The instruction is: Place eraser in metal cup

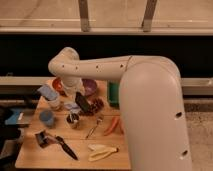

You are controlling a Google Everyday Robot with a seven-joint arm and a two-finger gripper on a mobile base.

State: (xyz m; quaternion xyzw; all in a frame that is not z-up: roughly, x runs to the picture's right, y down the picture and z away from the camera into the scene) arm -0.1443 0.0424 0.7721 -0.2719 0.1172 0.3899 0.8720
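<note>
gripper (80,101) sits clamped on the eraser (83,103), tilted, just above and right of the metal cup (73,120) on the table (30,155).

Jaws (81,104) w/ eraser (83,103) right of metal cup (73,120).

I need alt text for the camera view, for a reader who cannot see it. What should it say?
A large white robot arm reaches over a wooden table; its gripper holds the black eraser just above and right of the small metal cup. Around them lie a blue cup, a purple bowl, a black-handled brush and a banana.
</note>
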